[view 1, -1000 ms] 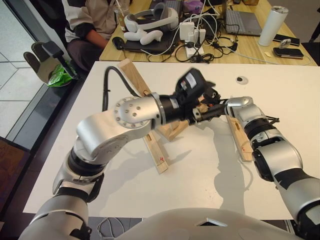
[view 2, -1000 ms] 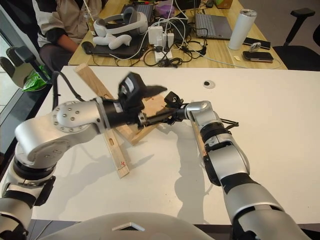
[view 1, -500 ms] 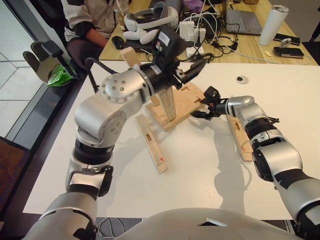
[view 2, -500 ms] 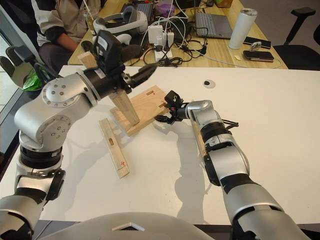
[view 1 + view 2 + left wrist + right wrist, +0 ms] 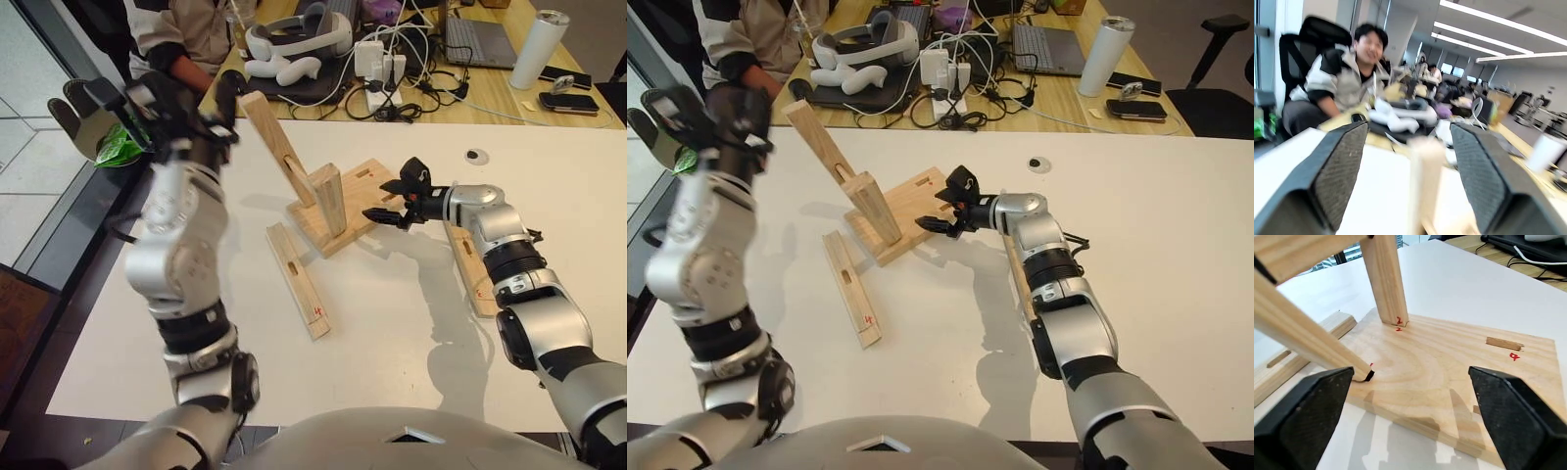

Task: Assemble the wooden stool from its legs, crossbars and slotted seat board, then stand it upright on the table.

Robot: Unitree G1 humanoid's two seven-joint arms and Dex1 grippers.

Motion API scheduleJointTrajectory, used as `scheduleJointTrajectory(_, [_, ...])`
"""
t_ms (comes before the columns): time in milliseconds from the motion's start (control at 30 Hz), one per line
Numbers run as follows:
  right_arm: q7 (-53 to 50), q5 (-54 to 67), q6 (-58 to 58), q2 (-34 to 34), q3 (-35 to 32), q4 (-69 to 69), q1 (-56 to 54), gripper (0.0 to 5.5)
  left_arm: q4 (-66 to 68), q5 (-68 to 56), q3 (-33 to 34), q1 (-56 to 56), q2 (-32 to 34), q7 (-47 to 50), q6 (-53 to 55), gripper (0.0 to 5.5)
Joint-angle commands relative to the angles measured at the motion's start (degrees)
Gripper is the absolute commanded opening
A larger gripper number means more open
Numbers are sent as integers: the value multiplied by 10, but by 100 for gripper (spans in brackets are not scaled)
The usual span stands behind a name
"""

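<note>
**A:** Which step is this?

**B:** Fitting bars into the seat board [image 5: 358, 201], I'd judge. The board lies flat on the surface [image 5: 411, 333] with two bars planted in it. A short post [image 5: 330, 201] stands upright, and just beside it a long bar [image 5: 274, 142] leans away to the board's far left.

**A:** And the pincers?

**B:** The right pincer [image 5: 377, 201] is spread wide at the board's right edge and holds nothing. The left pincer [image 5: 1409, 132] is also wide and empty, raised high and well apart from the board on its far-left side.

**A:** The count?

**B:** There is one board and five bars. Two stand in it, one joins those two, and two lie flat: a slotted bar [image 5: 299, 282] just beside its near-left edge, and another bar [image 5: 474, 294] to its right, partly under the right forearm. I can't tell legs from crossbars.

**A:** Next move?

**B:** Probably one pincer steadies the board while the other fetches a flat bar for an open slot. The leaning bar looks loose, so it may need straightening first.
</note>
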Motion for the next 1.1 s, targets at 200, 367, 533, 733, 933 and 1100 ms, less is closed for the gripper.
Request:
scheduleJointTrajectory(200, [-45, -54, 52, 32, 26, 197, -11, 440, -11, 30, -16, -28, -38, 29, 0, 312])
scheduleJointTrajectory(367, [175, -28, 133, -44, 79, 17, 54, 440, 3, 34, 52, -48, 10, 18, -16, 312])
scheduleJointTrajectory(533, [290, 127, 374, -174, 37, -332, 141, 440, -5, 41, 78, -39, 24, 16, -24, 312])
scheduleJointTrajectory(733, [200, 202, 435, -152, 23, -524, 167, 440, 8, 47, 106, -49, 49, 8, -33, 312])
scheduleJointTrajectory(933, [-83, 32, 160, -17, 46, -177, 59, 440, 17, 47, 95, -61, 48, 1, -38, 312])
scheduleJointTrajectory(1100, [-99, -14, 175, 14, 69, 14, 11, 440, 26, 47, 97, -77, 58, -3, -37, 312])
